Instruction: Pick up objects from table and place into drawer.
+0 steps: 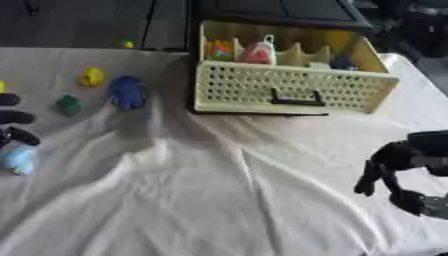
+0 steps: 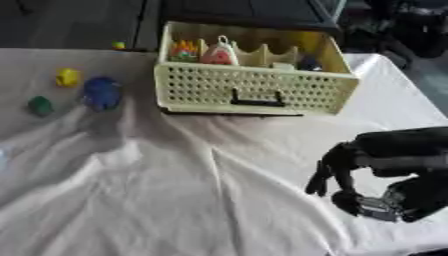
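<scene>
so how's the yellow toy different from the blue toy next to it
The yellow toy is smaller and lies farther back and to the left. The blue toy is bigger, darker and lies nearer the drawer. Both rest on the white cloth, outside the drawer, with no hand touching them.

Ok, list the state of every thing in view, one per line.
Drawer: open, several items inside.
Blue toy: on the cloth, untouched.
Yellow toy: on the cloth.
Green toy: on the cloth.
Light blue object: at left hand.
Right hand: fingers curled, holding nothing.
</scene>
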You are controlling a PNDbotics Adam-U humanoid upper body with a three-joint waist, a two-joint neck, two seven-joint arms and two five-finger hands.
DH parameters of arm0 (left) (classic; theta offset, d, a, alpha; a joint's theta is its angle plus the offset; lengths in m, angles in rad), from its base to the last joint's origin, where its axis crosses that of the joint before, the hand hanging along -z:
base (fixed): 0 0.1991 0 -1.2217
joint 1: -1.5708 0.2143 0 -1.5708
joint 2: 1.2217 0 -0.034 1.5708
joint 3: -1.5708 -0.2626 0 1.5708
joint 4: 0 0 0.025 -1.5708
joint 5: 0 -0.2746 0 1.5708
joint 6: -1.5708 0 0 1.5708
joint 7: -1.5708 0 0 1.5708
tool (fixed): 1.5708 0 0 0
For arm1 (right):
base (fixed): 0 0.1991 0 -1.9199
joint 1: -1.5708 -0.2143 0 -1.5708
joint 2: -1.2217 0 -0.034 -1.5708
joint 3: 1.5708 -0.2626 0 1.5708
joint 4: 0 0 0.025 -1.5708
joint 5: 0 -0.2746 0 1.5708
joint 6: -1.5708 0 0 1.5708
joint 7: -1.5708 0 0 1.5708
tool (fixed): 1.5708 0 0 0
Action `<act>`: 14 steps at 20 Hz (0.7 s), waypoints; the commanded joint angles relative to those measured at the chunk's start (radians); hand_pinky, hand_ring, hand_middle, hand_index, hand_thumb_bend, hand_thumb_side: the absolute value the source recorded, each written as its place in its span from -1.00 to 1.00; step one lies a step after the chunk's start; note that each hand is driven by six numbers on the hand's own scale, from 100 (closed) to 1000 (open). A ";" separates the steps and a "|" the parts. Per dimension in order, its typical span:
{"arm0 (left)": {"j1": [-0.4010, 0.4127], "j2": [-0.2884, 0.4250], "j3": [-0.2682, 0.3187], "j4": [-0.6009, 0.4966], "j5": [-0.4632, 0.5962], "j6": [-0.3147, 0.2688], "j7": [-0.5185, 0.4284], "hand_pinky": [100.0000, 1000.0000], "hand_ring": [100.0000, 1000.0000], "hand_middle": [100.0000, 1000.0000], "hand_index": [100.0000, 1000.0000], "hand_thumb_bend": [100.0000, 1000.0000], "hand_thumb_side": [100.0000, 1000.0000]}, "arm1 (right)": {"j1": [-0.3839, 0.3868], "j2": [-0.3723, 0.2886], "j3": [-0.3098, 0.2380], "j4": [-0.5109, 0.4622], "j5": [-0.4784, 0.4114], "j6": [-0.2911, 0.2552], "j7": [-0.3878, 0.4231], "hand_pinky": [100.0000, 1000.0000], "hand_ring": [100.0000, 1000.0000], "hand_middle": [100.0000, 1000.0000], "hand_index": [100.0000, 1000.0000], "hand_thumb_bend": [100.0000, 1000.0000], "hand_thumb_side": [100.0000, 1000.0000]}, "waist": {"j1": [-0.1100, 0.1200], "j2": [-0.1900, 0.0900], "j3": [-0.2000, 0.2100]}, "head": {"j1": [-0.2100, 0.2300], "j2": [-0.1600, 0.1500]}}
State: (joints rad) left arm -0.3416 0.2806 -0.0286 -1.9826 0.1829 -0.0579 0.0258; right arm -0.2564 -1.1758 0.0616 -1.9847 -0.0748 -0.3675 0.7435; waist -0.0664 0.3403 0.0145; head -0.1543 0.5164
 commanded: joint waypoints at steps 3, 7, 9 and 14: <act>-0.009 0.001 -0.009 -0.017 -0.004 0.007 -0.012 -0.14 0.16 0.24 0.66 -0.68 1.00 | -0.082 -0.029 -0.001 -0.015 -0.063 0.068 0.026 0.06 -0.09 0.27 0.68 -1.00 1.00 | -0.008 -0.012 0.019 | -0.031 -0.015; -0.014 -0.001 -0.013 -0.017 -0.003 0.010 -0.018 -0.12 0.16 0.24 0.66 -0.68 1.00 | -0.140 -0.013 0.009 -0.005 -0.090 0.154 0.046 0.17 0.00 0.34 0.69 -1.00 1.00 | -0.017 -0.006 0.048 | -0.050 -0.033; -0.018 -0.002 -0.013 -0.017 -0.003 0.010 -0.018 -0.11 0.16 0.24 0.66 -0.68 1.00 | -0.159 -0.004 0.015 0.010 -0.100 0.177 0.061 0.24 0.06 0.43 0.74 -1.00 1.00 | -0.022 -0.002 0.061 | -0.058 -0.042; -0.025 -0.002 -0.015 -0.017 -0.005 0.013 -0.019 -0.11 0.16 0.24 0.66 -0.68 1.00 | -0.190 0.016 0.020 0.083 -0.104 0.205 0.103 0.16 0.04 0.55 0.83 -1.00 1.00 | -0.035 0.010 0.088 | -0.075 -0.061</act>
State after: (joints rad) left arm -0.3535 0.2727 -0.0405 -1.9825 0.1829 -0.0441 0.0097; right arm -0.4335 -1.1413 0.0927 -1.9174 -0.1719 -0.1665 0.8364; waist -0.1042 0.3674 0.1048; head -0.2229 0.4713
